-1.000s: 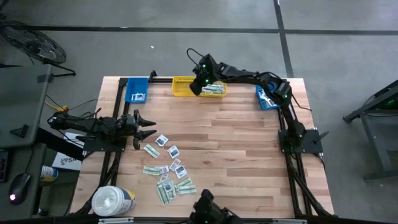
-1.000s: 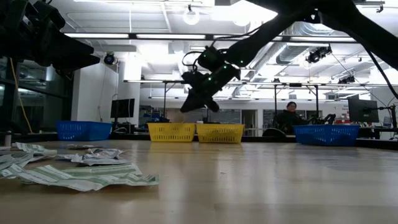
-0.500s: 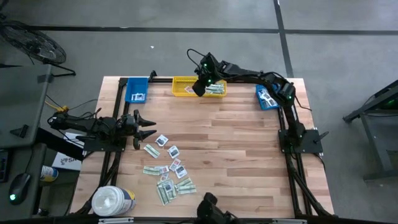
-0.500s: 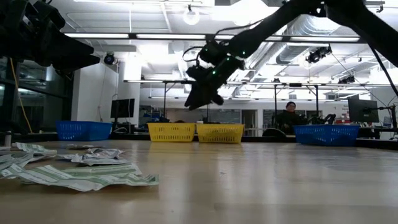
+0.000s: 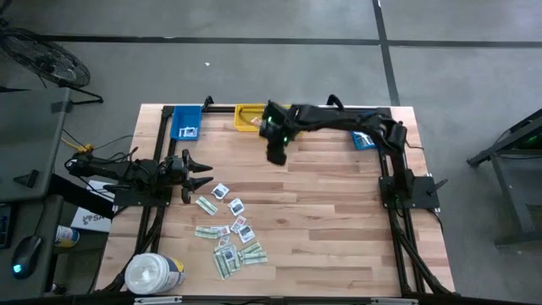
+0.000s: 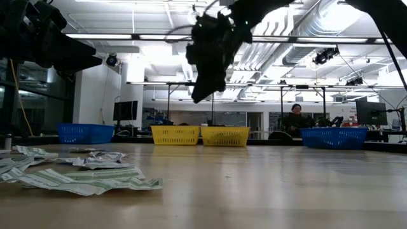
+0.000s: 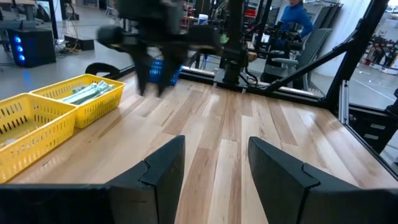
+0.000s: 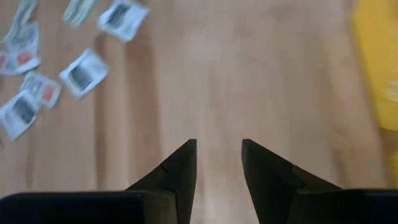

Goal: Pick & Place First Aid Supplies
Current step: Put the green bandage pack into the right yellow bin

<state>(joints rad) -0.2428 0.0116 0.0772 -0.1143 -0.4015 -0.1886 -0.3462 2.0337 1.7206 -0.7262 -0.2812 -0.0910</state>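
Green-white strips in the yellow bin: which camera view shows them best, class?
The left wrist view: the strips lie plainly inside the yellow bin. In the high view the right arm hides most of that bin; the low view shows only its wall; the right wrist view shows just a yellow edge.

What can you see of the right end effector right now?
The right end effector is a dark two-finger unit on the long dark arm that reaches across from the table's right side. It hangs in the air above bare wood, just in front of the yellow bins, pointing down. Its two wedge-shaped fingers stand apart with nothing between them and touch nothing. The packets lie ahead of it.
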